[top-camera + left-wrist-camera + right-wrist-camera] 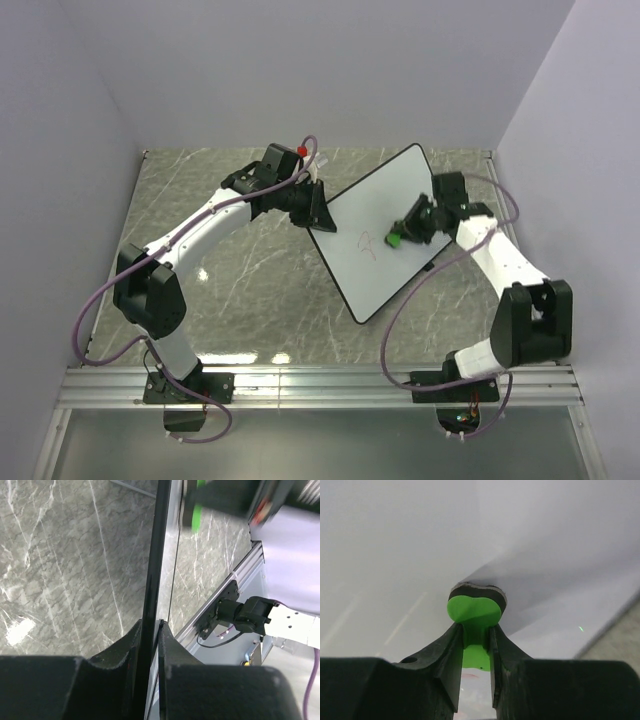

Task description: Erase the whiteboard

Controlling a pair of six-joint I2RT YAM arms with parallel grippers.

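Note:
The whiteboard [375, 225] is a white board with a thin black rim, held up at an angle above the middle of the table, with faint red scribbles [366, 243] near its centre. My left gripper [318, 210] is shut on the board's left rim; the rim [152, 580] runs edge-on between the fingers in the left wrist view. My right gripper [405, 230] is shut on the small green eraser [394, 238]. The eraser [475, 612] presses its dark pad against the white surface [395, 555], a little right of the scribbles.
The table is grey marble [230, 270], walled on three sides. An aluminium rail [320, 385] runs along the near edge by the arm bases. A purple cable [400, 320] loops off the right arm beside the board's lower corner.

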